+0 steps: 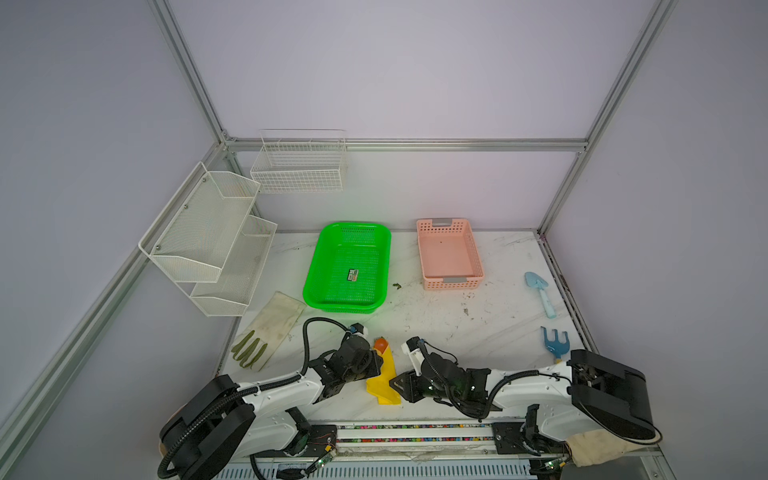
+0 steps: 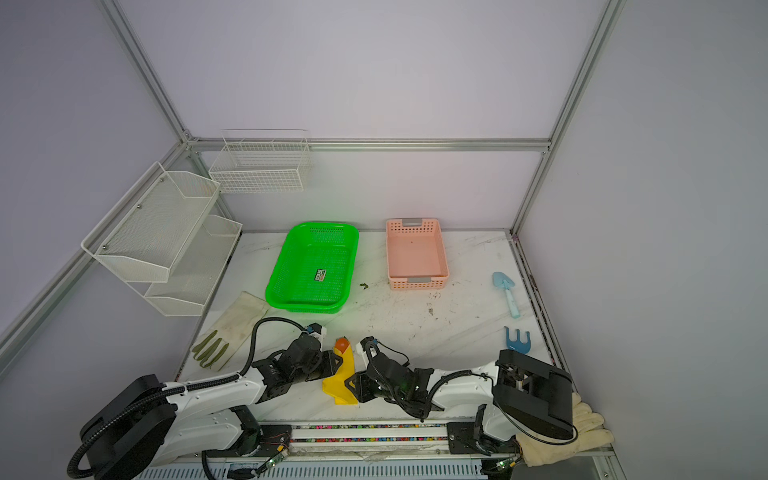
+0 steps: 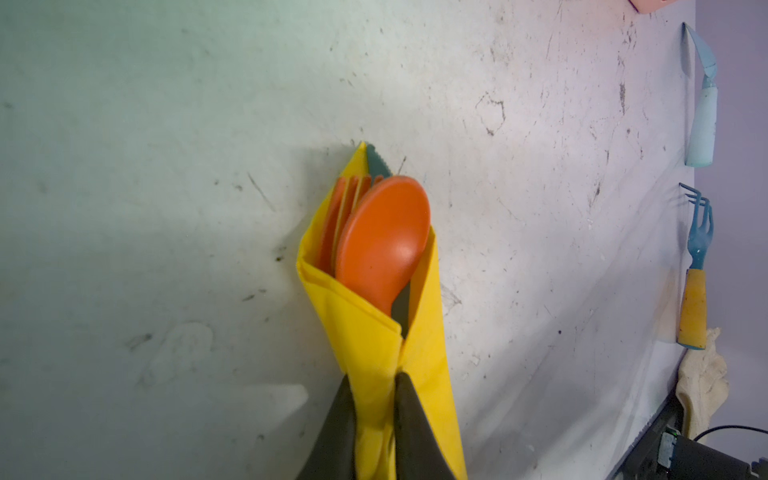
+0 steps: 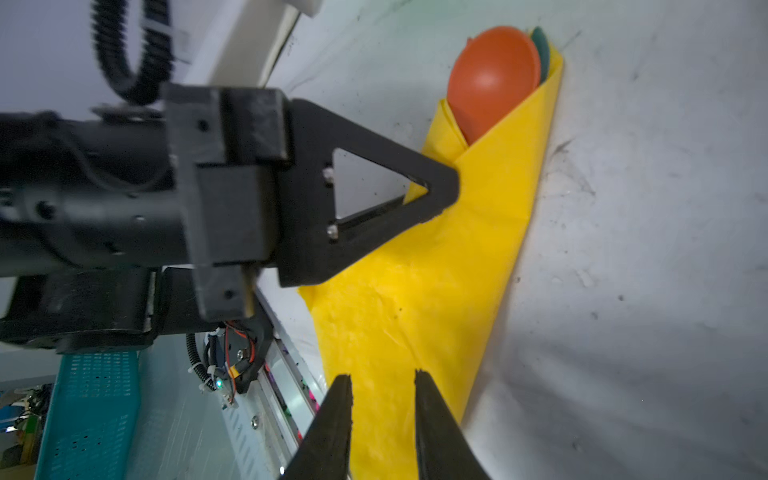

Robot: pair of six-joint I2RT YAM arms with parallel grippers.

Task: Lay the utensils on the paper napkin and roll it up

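Left gripper: clamped on a raised fold of the paper napkin
Right gripper: jaws parted over the napkin's near end, nothing gripped
Paper napkin: folded lengthwise around the utensils, lying on the table near its front edge, between both grippers
Utensils: orange spoon, orange fork and teal piece, heads poking out of the wrap's far end

matt yellow paper napkin, glossy orange plastic spoon, scuffed tabletop

Top views look down; wrist views (close) share paper napkin.
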